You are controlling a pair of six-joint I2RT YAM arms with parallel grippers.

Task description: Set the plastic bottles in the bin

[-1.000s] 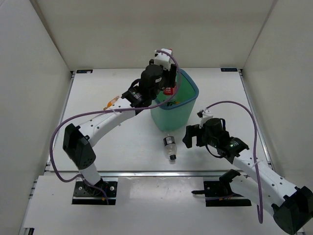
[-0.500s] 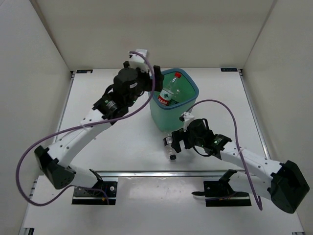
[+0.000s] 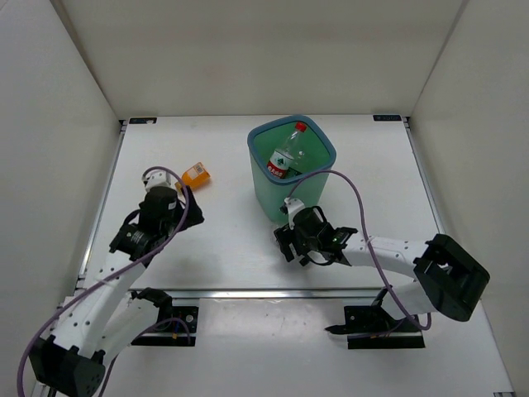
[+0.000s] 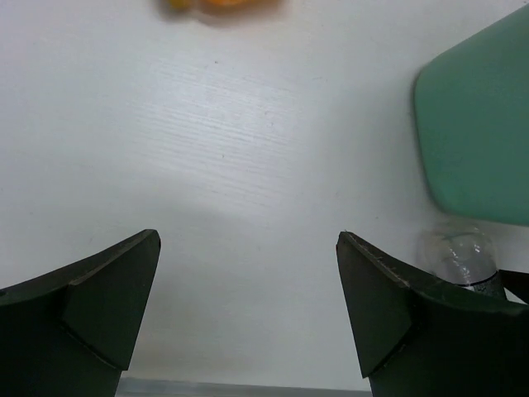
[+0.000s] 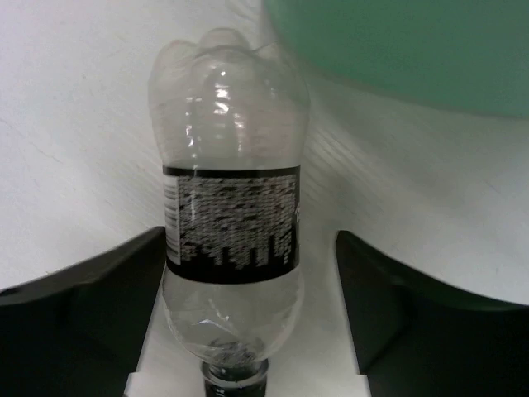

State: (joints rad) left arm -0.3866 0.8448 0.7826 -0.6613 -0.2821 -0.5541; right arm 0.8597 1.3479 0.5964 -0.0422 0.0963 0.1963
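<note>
Withdrawn from the bin (image 3: 318, 192), where the red-labelled bottle (image 3: 285, 157) now lies, the left gripper (image 4: 246, 241) gapes empty; the right gripper (image 5: 250, 240), spread wide, straddles a black-labelled bottle (image 5: 231, 207), print unreadable.

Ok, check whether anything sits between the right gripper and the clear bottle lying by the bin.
Nothing visible does. The right gripper has its open fingers on either side of the clear bottle, which lies on the table close to the bin. Only bare tabletop shows in the gaps.
</note>
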